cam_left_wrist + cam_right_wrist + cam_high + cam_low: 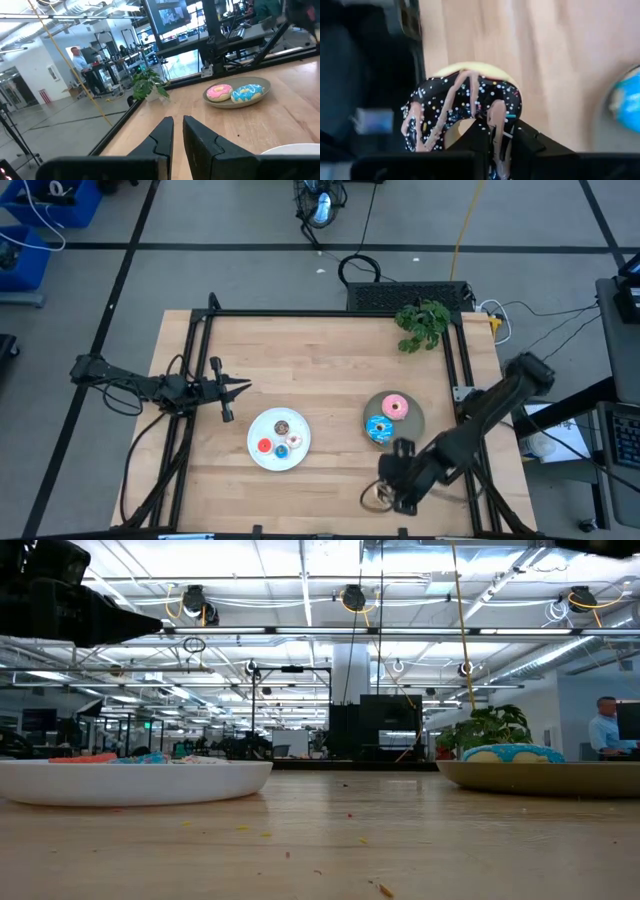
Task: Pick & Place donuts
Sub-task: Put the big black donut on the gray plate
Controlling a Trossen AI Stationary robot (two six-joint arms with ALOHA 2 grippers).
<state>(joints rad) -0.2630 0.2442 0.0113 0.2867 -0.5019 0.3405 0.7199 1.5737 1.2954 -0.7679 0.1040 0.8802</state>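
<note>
Wood table (330,370): right gripper (492,131) pinched on speckled brown donut (462,107), bottom of frame, likely for grey plate (412,418). Left gripper (243,387) idle, nearly closed, empty.

Left end effector (178,131) nearly closed, pink donut (219,92), blue donut (247,93), grey plate (265,86)

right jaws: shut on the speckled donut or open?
Shut on it: the right gripper pinches the speckled brown donut through its rim, near the table's front edge.
</note>
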